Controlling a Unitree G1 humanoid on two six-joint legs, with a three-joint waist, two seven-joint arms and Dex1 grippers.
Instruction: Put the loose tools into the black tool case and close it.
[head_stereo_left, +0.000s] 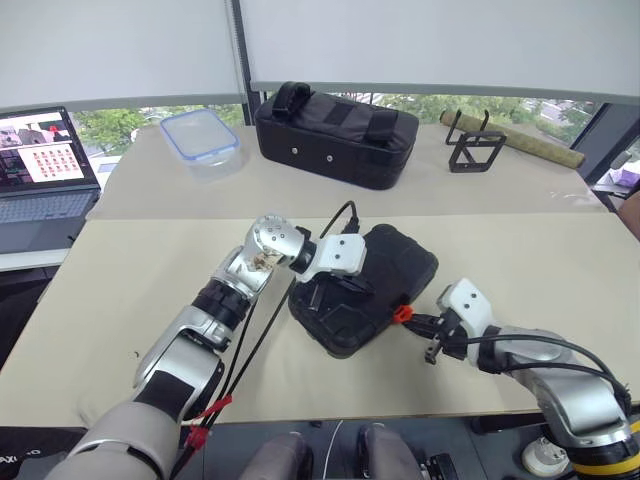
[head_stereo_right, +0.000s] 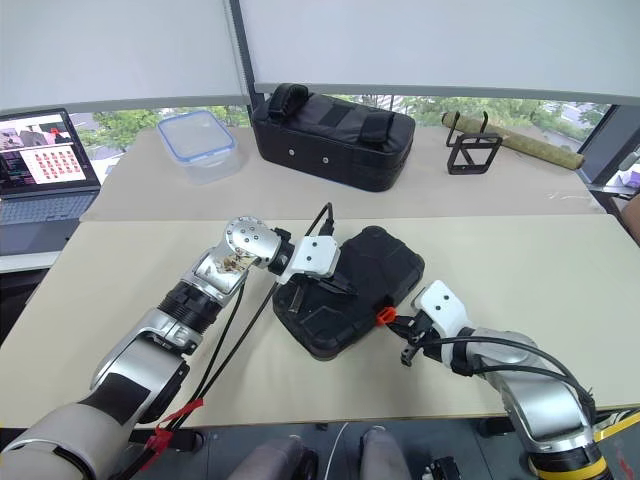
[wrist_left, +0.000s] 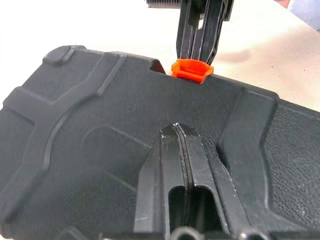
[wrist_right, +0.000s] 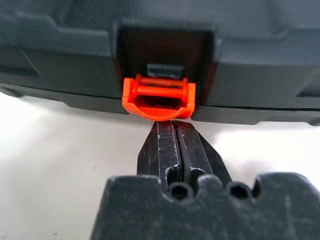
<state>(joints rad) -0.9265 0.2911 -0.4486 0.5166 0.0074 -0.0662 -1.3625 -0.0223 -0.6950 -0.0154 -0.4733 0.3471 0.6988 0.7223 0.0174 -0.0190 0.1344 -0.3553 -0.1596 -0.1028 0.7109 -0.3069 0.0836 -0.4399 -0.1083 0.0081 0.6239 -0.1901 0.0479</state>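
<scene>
The black tool case (head_stereo_left: 400, 262) lies flat on the near table with its lid down. My left gripper (wrist_left: 179, 129) is shut, its tips resting on the textured lid. At the case's front edge my right gripper (wrist_right: 173, 125) is also shut. Its tips touch the underside of the small orange latch (wrist_right: 158, 97), which sticks out from its recess. From the head views, the right gripper (head_stereo_left: 414, 319) meets the latch (head_stereo_left: 402, 313) from the right. The loose tools are out of view.
On the far table stand a black fabric bag (head_stereo_left: 335, 125), a clear tub with a blue rim (head_stereo_left: 200, 140), a black wire stand (head_stereo_left: 475, 148) and a long olive roll (head_stereo_left: 520, 140). An open laptop (head_stereo_left: 45, 175) sits at the far left.
</scene>
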